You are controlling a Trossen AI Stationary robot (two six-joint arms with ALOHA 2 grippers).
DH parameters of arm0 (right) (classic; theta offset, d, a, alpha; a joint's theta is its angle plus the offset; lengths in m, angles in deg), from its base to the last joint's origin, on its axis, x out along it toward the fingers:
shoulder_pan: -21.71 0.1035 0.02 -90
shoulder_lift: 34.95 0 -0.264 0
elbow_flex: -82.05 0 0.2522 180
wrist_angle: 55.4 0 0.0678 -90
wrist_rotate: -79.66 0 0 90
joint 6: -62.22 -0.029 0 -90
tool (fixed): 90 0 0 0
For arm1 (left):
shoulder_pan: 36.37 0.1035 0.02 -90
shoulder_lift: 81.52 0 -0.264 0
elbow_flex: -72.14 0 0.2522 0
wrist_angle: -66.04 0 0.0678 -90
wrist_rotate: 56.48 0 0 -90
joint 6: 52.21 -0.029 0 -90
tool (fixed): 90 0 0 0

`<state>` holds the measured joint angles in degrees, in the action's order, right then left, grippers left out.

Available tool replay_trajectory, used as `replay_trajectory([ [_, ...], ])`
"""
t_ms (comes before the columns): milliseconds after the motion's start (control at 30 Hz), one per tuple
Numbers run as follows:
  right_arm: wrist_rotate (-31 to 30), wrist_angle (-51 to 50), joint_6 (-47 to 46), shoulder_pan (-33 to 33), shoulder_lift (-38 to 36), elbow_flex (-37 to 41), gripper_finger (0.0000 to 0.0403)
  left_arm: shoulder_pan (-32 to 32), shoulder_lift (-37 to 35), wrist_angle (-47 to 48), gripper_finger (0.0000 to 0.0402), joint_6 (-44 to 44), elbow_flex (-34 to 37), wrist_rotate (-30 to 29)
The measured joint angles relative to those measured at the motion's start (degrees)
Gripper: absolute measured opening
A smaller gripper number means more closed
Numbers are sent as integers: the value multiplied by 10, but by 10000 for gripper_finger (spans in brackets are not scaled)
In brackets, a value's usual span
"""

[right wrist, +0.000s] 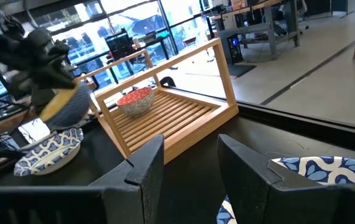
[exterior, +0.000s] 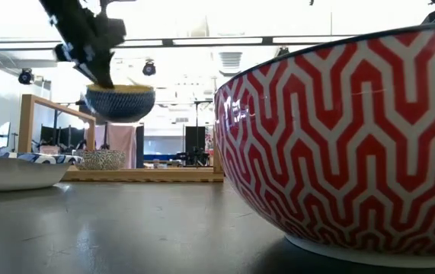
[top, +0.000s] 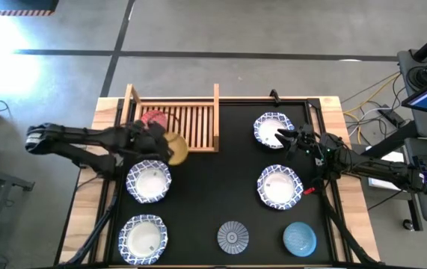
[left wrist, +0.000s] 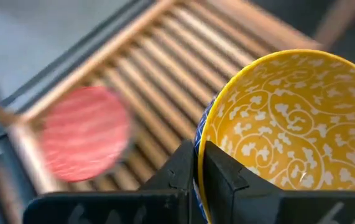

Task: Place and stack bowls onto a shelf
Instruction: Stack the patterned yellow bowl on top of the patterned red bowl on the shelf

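My left gripper [top: 165, 143] is shut on a small bowl, yellow inside and blue outside [top: 176, 148], held in the air over the wooden shelf's [top: 191, 119] near rail; it also shows in the low view [exterior: 120, 103]. A red bowl [top: 153, 118] stands on the shelf's slats. My right gripper [top: 282, 140] is open and empty, just off the right-hand far white blue-rimmed bowl [top: 271, 127], whose rim shows beside the fingers in the right wrist view [right wrist: 317, 173]. My left gripper pinches the yellow bowl's rim [left wrist: 203, 134], one finger inside the bowl and one outside. The fingers [exterior: 99, 72] slant down onto the rim from the table's left side. The bowl hangs below them, lifted clear and about level.
Three more white blue-rimmed bowls stand on the black mat [top: 149, 181], [top: 143, 237], [top: 280, 185]. A grey-blue radial bowl [top: 232, 236] and a light blue bowl [top: 300, 238] stand near the front edge. A bowl with a red-and-white zigzag outside [exterior: 339, 137] fills the low view's right.
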<state>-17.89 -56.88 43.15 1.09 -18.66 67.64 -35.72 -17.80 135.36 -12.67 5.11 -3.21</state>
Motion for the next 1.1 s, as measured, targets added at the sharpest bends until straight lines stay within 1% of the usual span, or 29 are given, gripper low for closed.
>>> replay_trajectory([
  [167, 0, 0, 0, 0, 0, 0, 139, 112, -39, -12, 7, 25, 37, -52],
  [300, 0, 0, 0, 0, 0, 0, 139, 182, -47, -49, 8, 34, 67, -52],
  [433, 0, 0, 0, 0, 0, 0, 139, 231, -43, -89, 8, 41, 96, -57],
  [533, 0, 0, 0, 0, 0, 0, 139, 249, -38, -94, 9, 45, 102, -71],
  [800, 0, 0, 0, 0, 0, 0, 139, 258, -37, -87, 9, 76, 104, -135],
  [933, 0, 0, 0, 0, 0, 0, 139, 271, -37, -85, 9, 83, 113, -136],
  [1100, 0, 0, 0, 0, 0, 0, 139, 284, -37, -106, 9, 82, 133, -121],
])
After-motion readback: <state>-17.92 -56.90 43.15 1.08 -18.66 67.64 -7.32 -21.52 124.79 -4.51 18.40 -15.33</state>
